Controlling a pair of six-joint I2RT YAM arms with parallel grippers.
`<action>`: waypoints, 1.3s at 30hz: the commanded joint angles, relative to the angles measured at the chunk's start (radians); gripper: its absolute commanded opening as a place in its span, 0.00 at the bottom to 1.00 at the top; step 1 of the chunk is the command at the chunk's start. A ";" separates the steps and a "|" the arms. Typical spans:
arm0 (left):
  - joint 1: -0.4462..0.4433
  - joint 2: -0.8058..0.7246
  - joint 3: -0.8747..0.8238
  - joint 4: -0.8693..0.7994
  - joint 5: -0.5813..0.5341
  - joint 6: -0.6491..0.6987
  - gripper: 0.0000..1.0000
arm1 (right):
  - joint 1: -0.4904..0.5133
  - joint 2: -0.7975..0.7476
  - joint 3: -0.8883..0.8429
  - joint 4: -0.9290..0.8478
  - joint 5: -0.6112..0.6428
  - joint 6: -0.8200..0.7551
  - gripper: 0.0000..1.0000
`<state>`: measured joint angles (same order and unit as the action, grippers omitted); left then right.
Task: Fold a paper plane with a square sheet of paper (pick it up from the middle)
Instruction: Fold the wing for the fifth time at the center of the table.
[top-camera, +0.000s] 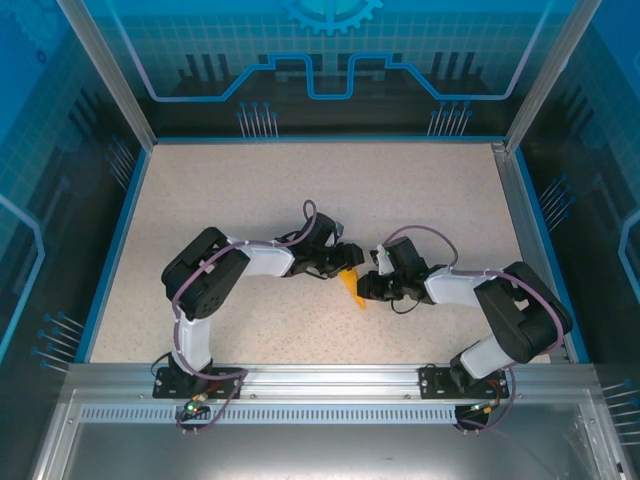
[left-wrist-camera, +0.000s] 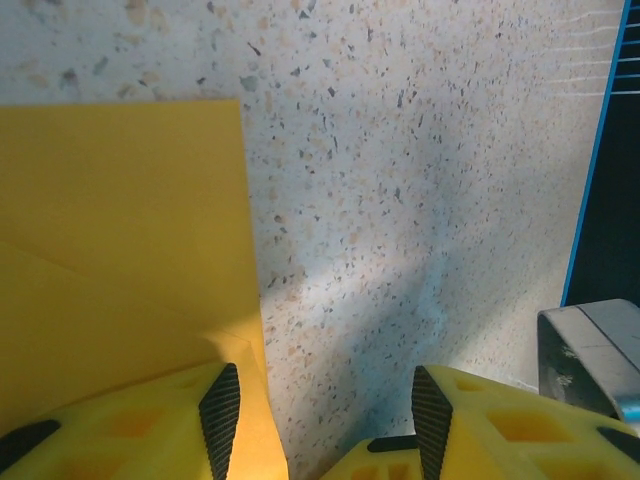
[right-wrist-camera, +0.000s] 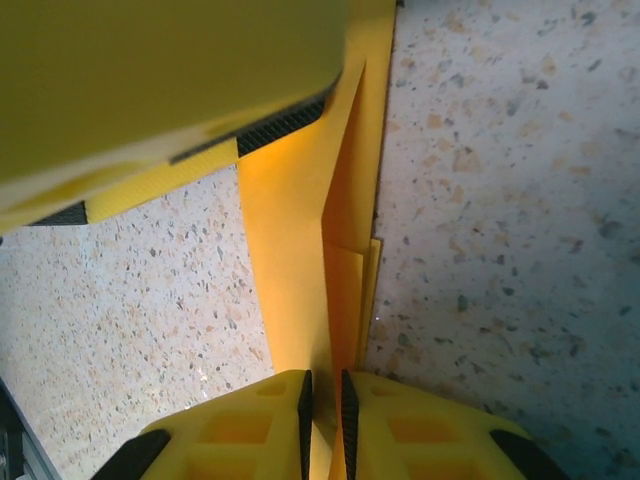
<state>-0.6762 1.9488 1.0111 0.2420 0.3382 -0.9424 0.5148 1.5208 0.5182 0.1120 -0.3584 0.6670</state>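
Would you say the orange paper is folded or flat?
Folded: the paper shows overlapping layers and creases, between the right gripper's part-open fingers.

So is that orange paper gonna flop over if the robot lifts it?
Probably only a bit: the paper is folded into layers with creases, which likely stiffen it. It looks thin and light, so the right gripper, once shut on its edge, should lift it easily. Pushed on the speckled table, it would probably slide rather than roll.
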 joint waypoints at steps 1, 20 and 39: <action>-0.005 0.033 -0.017 -0.022 0.004 0.030 0.52 | 0.022 -0.011 -0.012 -0.023 -0.041 0.024 0.18; -0.005 0.032 -0.031 -0.015 0.024 0.036 0.52 | 0.021 -0.093 -0.001 -0.084 -0.066 0.046 0.14; -0.005 0.032 -0.029 -0.017 0.035 0.028 0.52 | 0.021 -0.023 -0.053 -0.068 -0.097 0.070 0.11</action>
<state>-0.6762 1.9499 1.0061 0.2558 0.3550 -0.9329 0.5240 1.4891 0.4919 0.0574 -0.4362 0.7216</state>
